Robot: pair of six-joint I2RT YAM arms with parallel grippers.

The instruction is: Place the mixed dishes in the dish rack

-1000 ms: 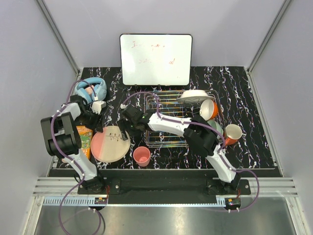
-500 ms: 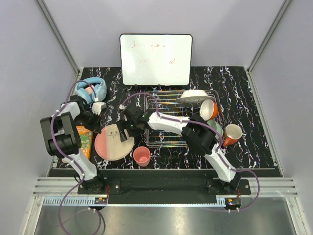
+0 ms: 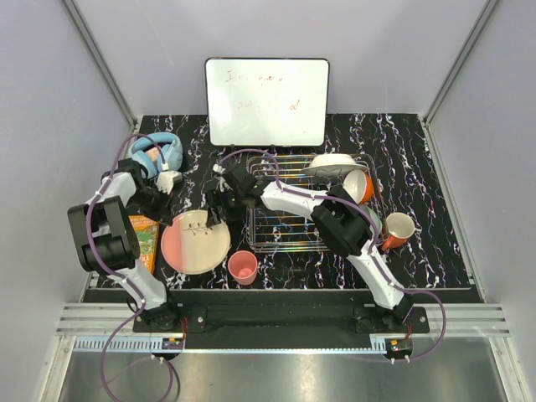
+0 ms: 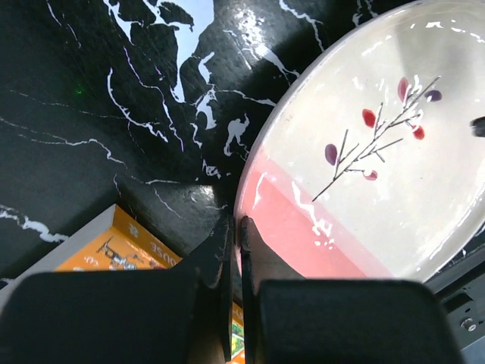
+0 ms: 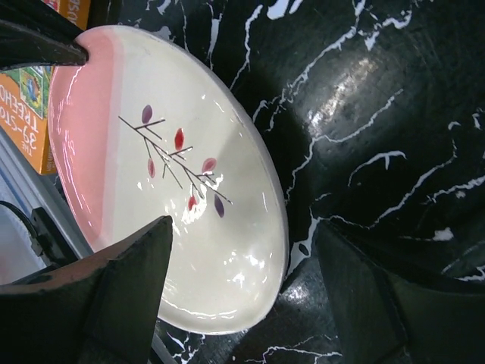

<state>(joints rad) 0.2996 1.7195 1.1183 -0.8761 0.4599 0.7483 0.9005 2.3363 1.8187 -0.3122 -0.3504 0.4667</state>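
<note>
The large pink plate with a twig drawing [image 3: 195,243] lies at the front left of the table. My left gripper [image 3: 165,211] is shut on its far left rim; the left wrist view shows the jaws [image 4: 236,226] pinching the rim of the plate [image 4: 379,174]. My right gripper [image 3: 220,208] is open at the plate's far right edge, and in the right wrist view it [image 5: 242,246] straddles the plate [image 5: 151,174] without touching it. The small pink cup [image 3: 243,267] stands in front of the dish rack [image 3: 289,226]. The rack holds the white plate [image 3: 331,163], the orange bowl [image 3: 358,186] and the mint-green bowl [image 3: 369,216], which is mostly hidden. The orange mug [image 3: 399,228] stands right of the rack.
An orange book [image 3: 145,239] lies under the plate's left side and also shows in the left wrist view [image 4: 114,246]. Light-blue headphones [image 3: 157,151] lie at the back left. A white board [image 3: 266,100] stands behind the rack.
The left gripper has closed on the plate's rim and shifted the plate slightly right. The right gripper has moved back from over the plate to its far right edge.
</note>
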